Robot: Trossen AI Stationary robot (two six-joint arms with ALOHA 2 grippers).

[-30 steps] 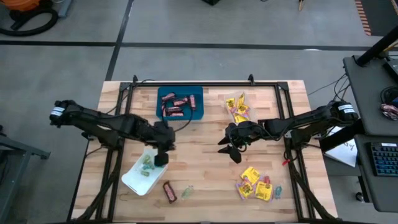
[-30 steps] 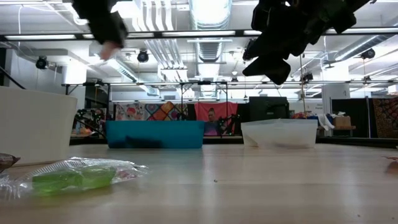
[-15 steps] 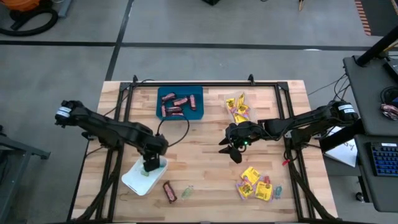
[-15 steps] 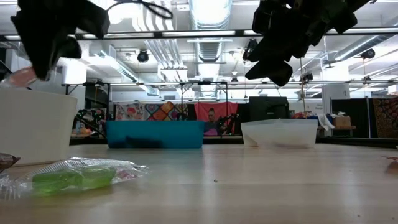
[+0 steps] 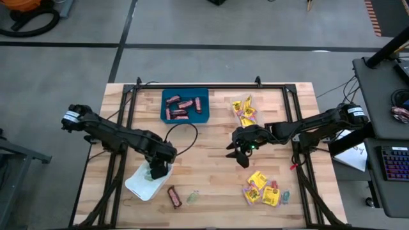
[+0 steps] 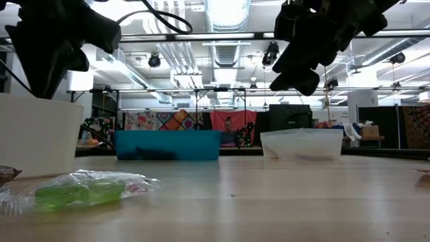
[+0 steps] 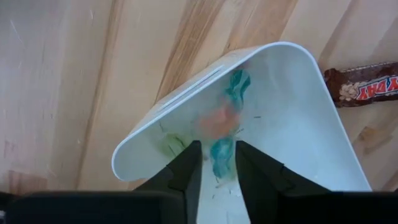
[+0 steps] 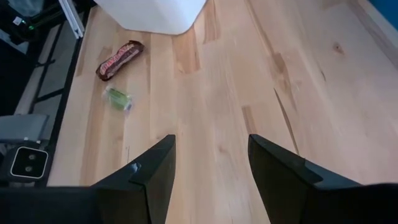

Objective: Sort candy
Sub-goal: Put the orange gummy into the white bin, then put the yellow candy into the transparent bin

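Swinging from mid-worktop, the left gripper point(image 7: 214, 163) now hangs over the white tray point(image 7: 323, 134), fingers parting, pastel sweet point(image 7: 219, 123) dropping in; right gripper point(image 8: 210, 163) waits, open and empty.

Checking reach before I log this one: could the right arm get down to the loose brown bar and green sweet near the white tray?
Probably yes: the right gripper hangs open, empty, with bare table toward the brown bar and green sweet; the left gripper over the white tray crowds them.
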